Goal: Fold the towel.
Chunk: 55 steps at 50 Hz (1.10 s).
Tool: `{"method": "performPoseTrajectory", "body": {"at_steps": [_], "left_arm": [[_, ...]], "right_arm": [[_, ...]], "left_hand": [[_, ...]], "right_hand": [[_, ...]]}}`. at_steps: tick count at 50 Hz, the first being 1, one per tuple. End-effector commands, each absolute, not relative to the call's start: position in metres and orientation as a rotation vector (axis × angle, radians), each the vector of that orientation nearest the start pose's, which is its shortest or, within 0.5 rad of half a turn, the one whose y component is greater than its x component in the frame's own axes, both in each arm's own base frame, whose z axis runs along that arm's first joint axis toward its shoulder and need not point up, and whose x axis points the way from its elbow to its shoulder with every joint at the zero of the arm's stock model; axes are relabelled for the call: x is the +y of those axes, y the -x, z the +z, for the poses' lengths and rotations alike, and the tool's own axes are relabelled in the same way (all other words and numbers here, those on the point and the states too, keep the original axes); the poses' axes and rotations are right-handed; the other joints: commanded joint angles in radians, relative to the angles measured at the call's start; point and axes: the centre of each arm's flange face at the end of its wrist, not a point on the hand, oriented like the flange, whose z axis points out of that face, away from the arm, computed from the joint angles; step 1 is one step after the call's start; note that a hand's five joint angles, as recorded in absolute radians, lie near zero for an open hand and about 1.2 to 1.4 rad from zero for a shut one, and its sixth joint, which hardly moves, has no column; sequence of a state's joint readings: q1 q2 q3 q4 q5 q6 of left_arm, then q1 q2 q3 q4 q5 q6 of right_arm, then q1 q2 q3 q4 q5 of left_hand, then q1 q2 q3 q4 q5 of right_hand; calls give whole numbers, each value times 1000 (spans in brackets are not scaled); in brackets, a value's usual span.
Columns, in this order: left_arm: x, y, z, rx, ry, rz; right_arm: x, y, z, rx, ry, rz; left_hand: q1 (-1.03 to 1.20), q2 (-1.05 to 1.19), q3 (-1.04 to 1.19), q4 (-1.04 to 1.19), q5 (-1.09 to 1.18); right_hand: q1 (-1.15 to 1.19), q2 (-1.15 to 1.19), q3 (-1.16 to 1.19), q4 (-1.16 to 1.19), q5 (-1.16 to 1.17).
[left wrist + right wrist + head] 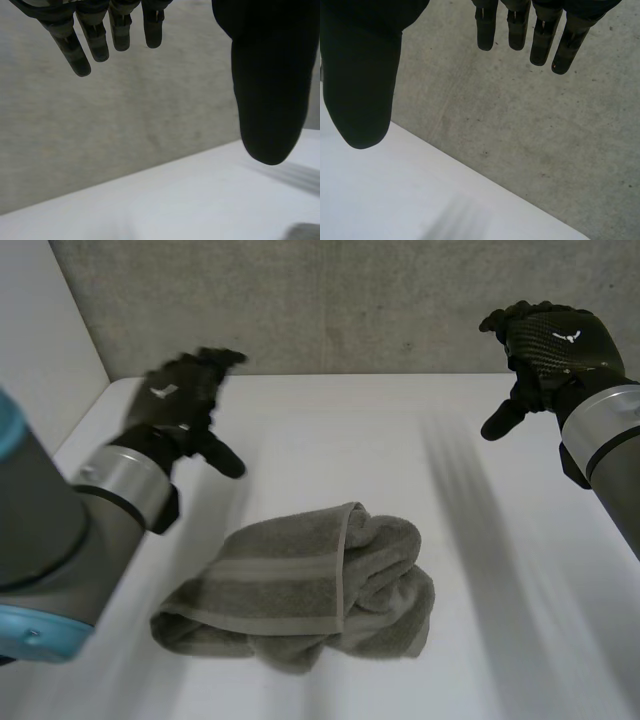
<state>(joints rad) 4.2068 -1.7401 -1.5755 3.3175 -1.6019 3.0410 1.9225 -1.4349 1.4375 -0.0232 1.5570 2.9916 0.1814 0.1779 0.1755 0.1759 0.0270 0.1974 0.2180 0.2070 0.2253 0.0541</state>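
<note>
While the towel (300,585) sits bunched up on the tabletop (330,430), neither hand is touching it. It's a grey-green one with a woven stripe band across it, lying in a loose, half-rolled heap. One flatter layer is draped over the side nearer the left arm (60,530), and a fatter, rumpled lump is on the side toward the right arm (610,450). It's in the near middle of the tabletop, roughly between the two arms.

The left hand (180,400) is up in the air, off to the towel's far left and well apart from it. In the left wrist view its fingers (97,42) hang straight and relaxed with the thumb (270,100) spread wide, holding nothing. A bare concrete wall (125,115) and the white tabletop are beyond them.

The right hand (548,340) is raised on the other side, high up by the wall and even further from the towel. Same deal in the right wrist view: fingers (540,37) loose and straight, thumb (362,80) out to the side, nothing in its grasp.
</note>
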Motion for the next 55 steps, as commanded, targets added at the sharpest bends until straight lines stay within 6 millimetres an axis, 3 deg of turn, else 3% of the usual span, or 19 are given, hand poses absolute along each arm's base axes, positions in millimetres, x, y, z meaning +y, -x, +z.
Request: {"method": "performPoseTrajectory", "body": {"at_steps": [1, 9, 13, 17, 20, 22, 25, 28, 32, 35, 36, 37, 40, 44, 46, 49, 50, 54, 55], "left_arm": [[-204, 330, 226, 2735, -768, -2225], [-188, 357, 179, 2876, -924, -1897], [-188, 363, 170, 2864, -907, -1840], [-197, 363, 162, 2811, -813, -1800], [-199, 362, 160, 2797, -788, -1796], [-201, 359, 163, 2773, -746, -1807], [-202, 358, 168, 2762, -729, -1826], [-201, 358, 173, 2757, -724, -1844], [-197, 353, 204, 2717, -708, -1953], [-191, 348, 227, 2636, -768, -2017], [-190, 346, 233, 2596, -803, -2033], [-190, 346, 233, 2595, -803, -2033], [-191, 344, 241, 2525, -846, -2055], [-211, 341, 254, 2416, -830, -2109], [-226, 337, 261, 2370, -797, -2130], [-251, 333, 284, 2251, -738, -2207], [-251, 333, 284, 2251, -738, -2208], [-283, 322, 337, 2044, -611, -2370], [-290, 316, 354, 1983, -556, -2426]], "right_arm": [[-283, -236, 298, 2128, 613, -2112], [-290, -236, 261, 2272, 660, -1961], [-291, -239, 242, 2314, 688, -1884], [-290, -247, 208, 2353, 741, -1729], [-289, -250, 199, 2356, 749, -1684], [-290, -255, 184, 2349, 737, -1594], [-290, -261, 171, 2318, 690, -1491], [-289, -266, 163, 2300, 663, -1423], [-281, -284, 141, 2237, 588, -1214], [-270, -300, 131, 2189, 568, -1098], [-267, -307, 129, 2173, 565, -1067], [-267, -313, 130, 2158, 560, -1061], [-276, -320, 144, 2116, 549, -1112], [-292, -324, 174, 2054, 534, -1256], [-308, -322, 215, 1987, 498, -1442], [-313, -320, 235, 1954, 480, -1547], [-319, -317, 256, 1901, 470, -1675], [-320, -308, 317, 1693, 489, -2098], [-320, -308, 317, 1693, 489, -2100]], "left_hand": [[38, 41, 44, 44, 18], [61, 65, 67, 67, 41], [79, 82, 85, 84, 59], [319, 322, 325, 324, 299], [490, 494, 496, 496, 470], [844, 847, 850, 849, 824], [1009, 1012, 1015, 1015, 989], [1068, 1072, 1074, 1074, 1048], [1080, 1084, 1086, 1086, 1060], [1077, 1081, 1083, 1083, 1057], [1080, 1084, 1086, 1086, 1060], [1080, 1084, 1086, 1086, 1060], [1118, 1122, 1124, 1124, 1098], [1215, 1218, 1221, 1220, 1195], [1215, 1218, 1221, 1220, 1195], [1215, 1218, 1221, 1220, 1195], [1215, 1218, 1221, 1220, 1195], [1215, 1218, 1221, 1220, 1195], [1215, 1218, 1221, 1220, 1195]], "right_hand": [[-23, -43, -32, -51, -54], [-23, -43, -32, -51, -54], [-23, -43, -32, -51, -54], [-23, -43, -32, -51, -54], [-23, -43, -32, -51, -54], [-23, -43, -32, -51, -54], [90, 69, 80, 62, 58], [140, 120, 130, 112, 109], [251, 231, 242, 223, 220], [410, 390, 401, 382, 379], [602, 581, 592, 574, 571], [886, 865, 876, 858, 855], [1198, 1178, 1189, 1170, 1167], [1199, 1178, 1189, 1171, 1168], [1199, 1178, 1189, 1171, 1168], [1199, 1178, 1189, 1171, 1168], [1199, 1178, 1189, 1171, 1168], [1199, 1178, 1189, 1171, 1168], [1199, 1178, 1189, 1171, 1168]]}}
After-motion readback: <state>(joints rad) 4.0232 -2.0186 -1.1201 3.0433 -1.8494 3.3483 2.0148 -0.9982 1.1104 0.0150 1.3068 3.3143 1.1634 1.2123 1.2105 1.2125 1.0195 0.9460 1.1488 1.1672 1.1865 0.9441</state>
